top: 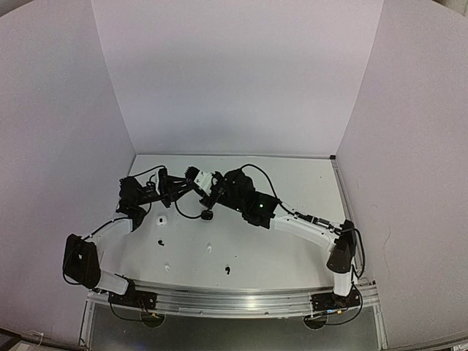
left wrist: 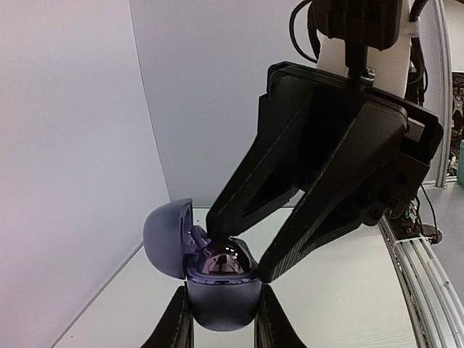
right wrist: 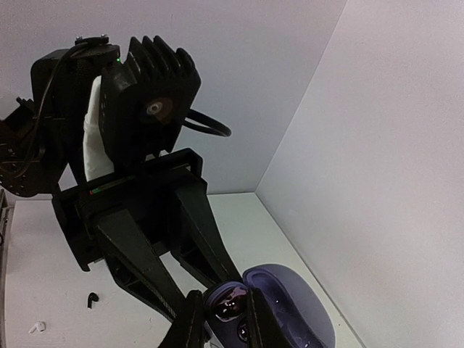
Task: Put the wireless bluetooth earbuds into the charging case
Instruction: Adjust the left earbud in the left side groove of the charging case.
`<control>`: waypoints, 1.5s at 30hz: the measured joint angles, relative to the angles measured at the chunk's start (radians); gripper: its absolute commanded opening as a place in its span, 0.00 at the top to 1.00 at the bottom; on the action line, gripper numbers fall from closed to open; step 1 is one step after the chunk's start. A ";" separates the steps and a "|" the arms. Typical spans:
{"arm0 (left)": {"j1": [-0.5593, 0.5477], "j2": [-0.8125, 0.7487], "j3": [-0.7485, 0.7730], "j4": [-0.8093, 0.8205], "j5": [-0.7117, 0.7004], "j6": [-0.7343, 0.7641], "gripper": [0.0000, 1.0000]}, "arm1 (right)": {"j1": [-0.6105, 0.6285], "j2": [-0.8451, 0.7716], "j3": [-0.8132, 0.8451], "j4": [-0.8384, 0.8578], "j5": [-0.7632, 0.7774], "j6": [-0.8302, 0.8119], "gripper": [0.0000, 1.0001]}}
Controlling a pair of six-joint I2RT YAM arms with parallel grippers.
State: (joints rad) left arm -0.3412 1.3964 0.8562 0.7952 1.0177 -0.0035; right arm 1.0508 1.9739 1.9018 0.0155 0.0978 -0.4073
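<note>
Straddling the case (left wrist: 221, 303), right gripper (left wrist: 239, 254) obscures its inside.

- A white desk (top: 285, 256) lies beneath the left gripper (left wrist: 221, 290) and the right gripper (right wrist: 225, 308).
- A pale back wall (top: 234, 73) stands upright beyond both grippers and meets the desk's far edge.
- A left side panel (top: 58, 146), pale and plain, rises near the left gripper's outer side.
- A right side panel (top: 409, 146) stands well apart from the right gripper.
- A ribbed aluminium rail (top: 234, 301) runs along the desk's near edge, on the near side of both grippers.
- A small dark corner piece (top: 333, 156) sits at the desk's far right corner, well apart from the right gripper.
</note>
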 measured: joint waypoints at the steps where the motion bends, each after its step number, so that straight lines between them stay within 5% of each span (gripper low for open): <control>1: 0.000 0.000 0.000 0.000 0.000 -0.001 1.00 | 0.000 0.000 0.000 0.000 0.000 0.005 0.80; 14: 0.000 0.000 0.001 -0.011 0.009 0.024 1.00 | -0.094 -0.029 0.000 -0.041 -0.265 0.231 0.75; 45: 0.001 0.001 0.004 -0.030 0.061 0.036 1.00 | -0.111 0.002 0.119 -0.201 -0.280 0.251 0.90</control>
State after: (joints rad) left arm -0.3401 1.3972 0.8601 0.7656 1.0789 0.0326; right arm 0.9401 1.9762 2.0213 -0.1859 -0.1822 -0.1565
